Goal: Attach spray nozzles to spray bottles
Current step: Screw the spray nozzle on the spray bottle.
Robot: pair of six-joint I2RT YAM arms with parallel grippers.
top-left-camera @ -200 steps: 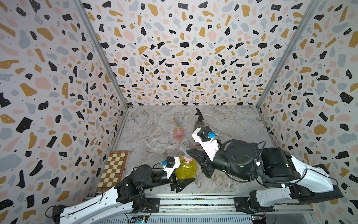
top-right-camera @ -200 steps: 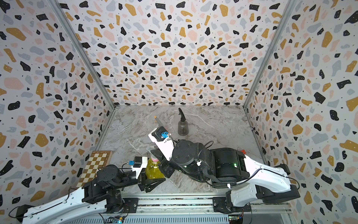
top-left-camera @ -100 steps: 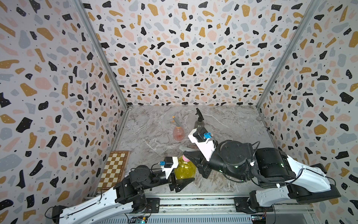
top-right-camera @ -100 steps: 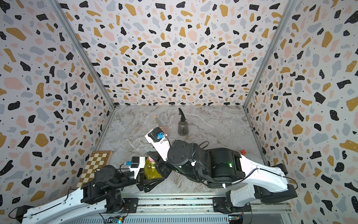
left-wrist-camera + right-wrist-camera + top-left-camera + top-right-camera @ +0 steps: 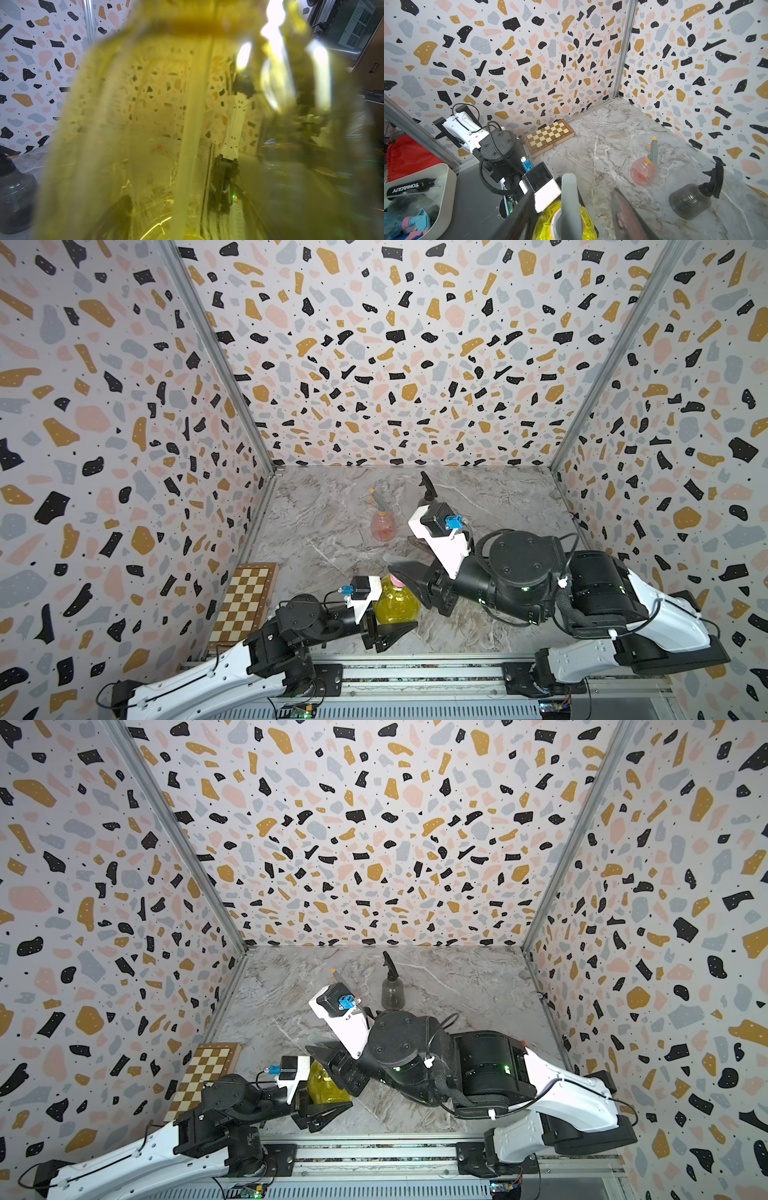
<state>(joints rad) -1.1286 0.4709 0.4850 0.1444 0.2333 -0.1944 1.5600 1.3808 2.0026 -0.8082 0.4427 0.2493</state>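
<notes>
The right tool (image 5: 572, 193) has just opened and let go of the grey-and-pink nozzle (image 5: 569, 199). The nozzle now sits on the yellow bottle (image 5: 395, 605), at the front of the surface (image 5: 332, 531), so it looks fitted. The left tool (image 5: 392, 620) squeezes that bottle tight. A black bottle (image 5: 411, 188) in the white bin (image 5: 446, 187) reads "TONI&GUY".

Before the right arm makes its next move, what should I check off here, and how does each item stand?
1. Left hand gripping the yellow bottle: ok, shut on its body.
2. Grey-and-pink nozzle sitting on the yellow bottle's neck: ok.
3. That nozzle screwed tight: cannot tell.
4. Right hand open: ok, jaws apart, though the nozzle is between them.
5. Pink bottle upright with grey-and-orange nozzle on: ok.
6. Dark grey bottle upright with black nozzle on: ok.
</notes>
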